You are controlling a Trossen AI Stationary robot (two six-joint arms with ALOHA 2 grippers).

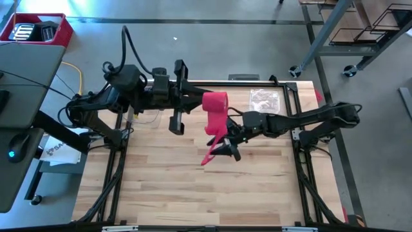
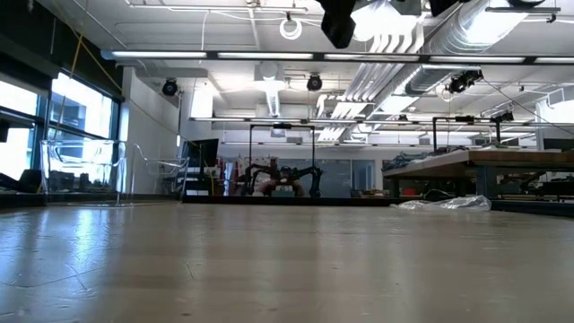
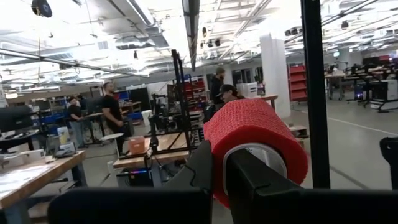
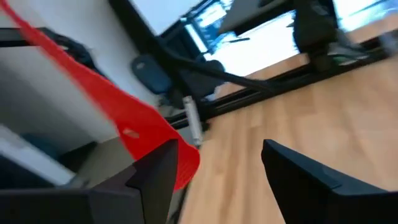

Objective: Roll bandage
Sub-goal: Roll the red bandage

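The bandage is a bright red roll held up over the table's far middle. A loose red strip hangs from it, and the strip's end is well above the wood. My left gripper reaches in from the table's left and is shut on the roll, which also shows in the left wrist view. My right gripper comes from the table's right, low beside the hanging strip, with its fingers partly open. The bandage does not show in the low view. My left gripper holds the roll at one end face, by its pale core ring. One finger covers the core's opening and the other lies outside the red wall. The fingers come level from the table's left. The roll is lifted clear, its axis along the fingers. My right gripper is open. The hanging strip runs slantwise down to one fingertip and lies against it. The other finger stands well apart from the strip. Nothing is pinched.
A crinkled clear plastic bag lies on the table at the far right, also seen in the low view. The dark frame rails run along the table's edges. Bare wood lies toward the near edge.
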